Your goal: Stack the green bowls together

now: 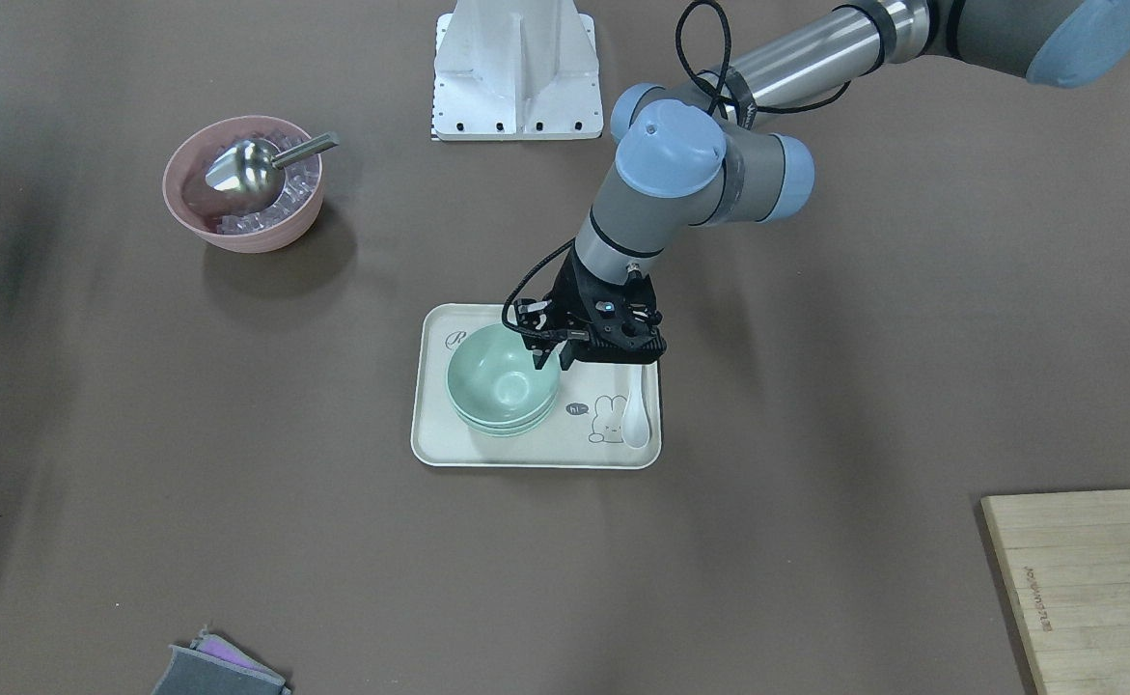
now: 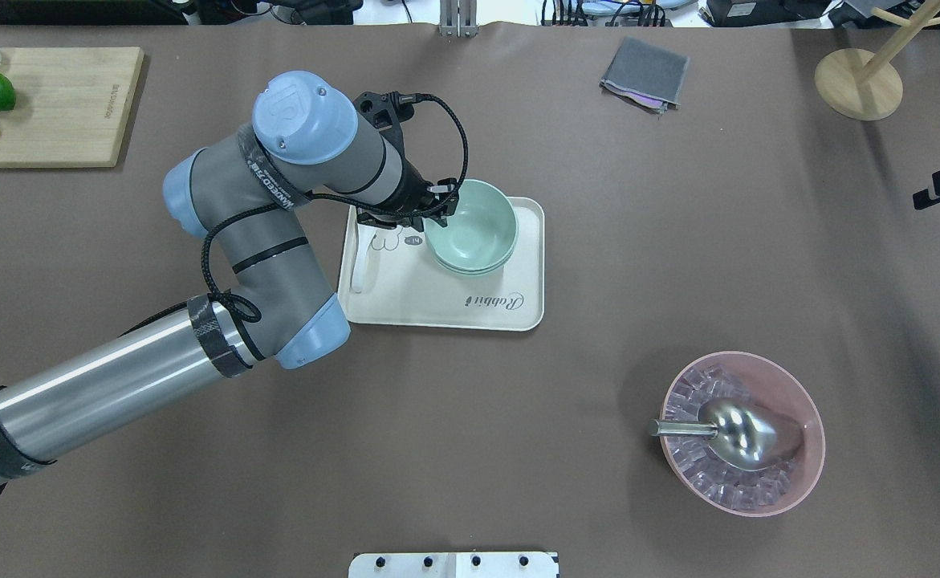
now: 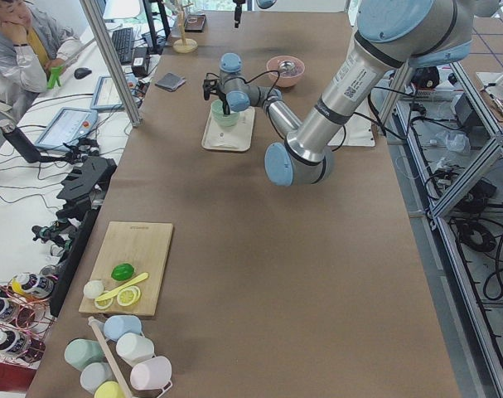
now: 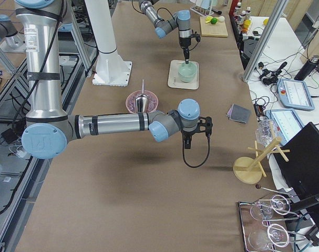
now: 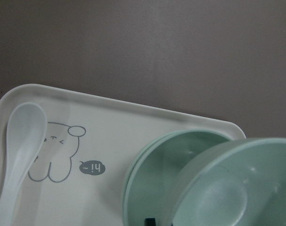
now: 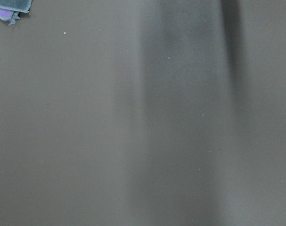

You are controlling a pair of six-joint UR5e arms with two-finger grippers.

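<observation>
At the upper left, a large pink bowl [image 1: 236, 232] holding a metal scoop [image 1: 241, 172] is sitting well apart. In the frame's centre, three small round mint-green plastic bowls [image 1: 502, 386] are nesting on a cream rectangular tray [image 1: 526, 454] on the desk. They are looking smooth, matte, plain and deep-sided. They are probably light, stiff and slightly slippery, so the thin rim is the place for gripping. Just right, the left tool [image 1: 552, 361] is opening at the top bowl's rim. The right tool [image 4: 186, 142] is hanging over the desk, and it is spread wide.
</observation>
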